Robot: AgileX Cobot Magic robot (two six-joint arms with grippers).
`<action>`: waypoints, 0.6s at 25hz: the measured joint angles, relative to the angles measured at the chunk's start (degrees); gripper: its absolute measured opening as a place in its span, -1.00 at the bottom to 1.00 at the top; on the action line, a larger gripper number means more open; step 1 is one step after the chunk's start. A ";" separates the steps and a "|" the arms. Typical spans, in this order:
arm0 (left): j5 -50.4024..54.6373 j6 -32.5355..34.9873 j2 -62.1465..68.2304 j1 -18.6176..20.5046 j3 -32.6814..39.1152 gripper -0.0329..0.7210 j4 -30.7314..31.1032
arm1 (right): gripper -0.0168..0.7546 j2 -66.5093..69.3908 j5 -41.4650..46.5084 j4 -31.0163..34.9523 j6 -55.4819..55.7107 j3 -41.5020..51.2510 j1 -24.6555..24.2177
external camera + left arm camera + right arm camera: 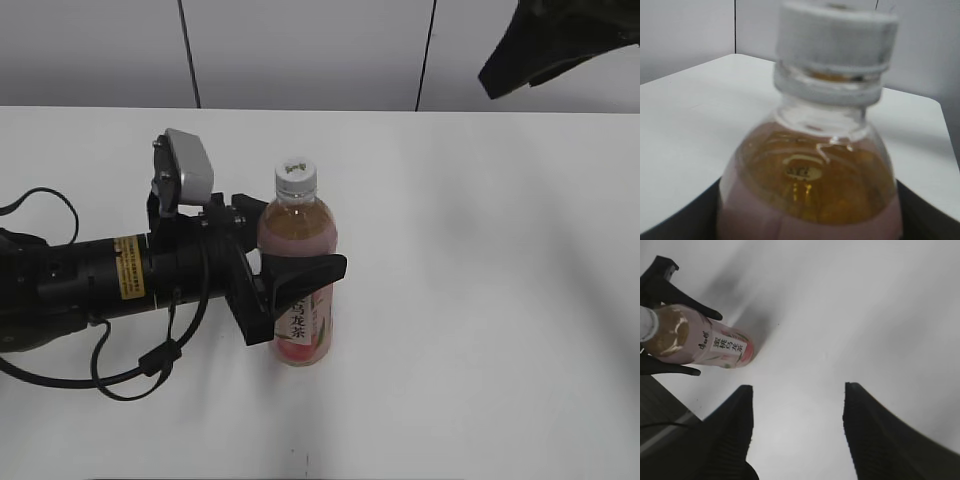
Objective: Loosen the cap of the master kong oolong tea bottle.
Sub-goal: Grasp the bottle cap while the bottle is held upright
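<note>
On a white table (pixel 480 300), the black left gripper (pixel 290 280) clamps the slim clear plastic master kong oolong tea bottle (pixel 298 240) upright at mid-body, apparently steadying it. The right gripper (pixel 797 435) hangs above, jaws spread and empty. The small ribbed white cap (pixel 296 176) sits untouched.

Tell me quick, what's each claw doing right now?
Left gripper: closed around the oolong tea bottle.
Right gripper: open, holding nothing.

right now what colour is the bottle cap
White, with a small dark mark on top; the cap shows best in the left wrist view.
</note>
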 joint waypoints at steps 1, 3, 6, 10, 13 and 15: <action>0.00 0.00 0.00 0.00 0.00 0.30 0.00 | 0.17 1.35 1.47 -1.98 1.40 -1.61 1.21; 0.00 0.00 0.00 0.00 0.00 0.30 0.00 | 0.17 3.69 3.46 -4.98 3.71 -5.23 4.04; 0.00 0.00 0.00 0.00 0.00 0.30 0.00 | 0.17 7.21 4.15 -7.35 6.49 -9.83 7.60; 0.00 0.00 0.00 0.00 0.00 0.30 0.00 | 0.17 10.83 4.41 -7.92 10.13 -14.99 11.63; 0.00 0.00 0.00 0.00 0.00 0.30 0.00 | 0.17 13.01 4.60 -8.22 12.32 -17.68 14.27; 0.00 0.00 0.00 0.00 0.00 0.30 0.00 | 0.17 13.98 4.67 -9.78 14.09 -18.70 15.88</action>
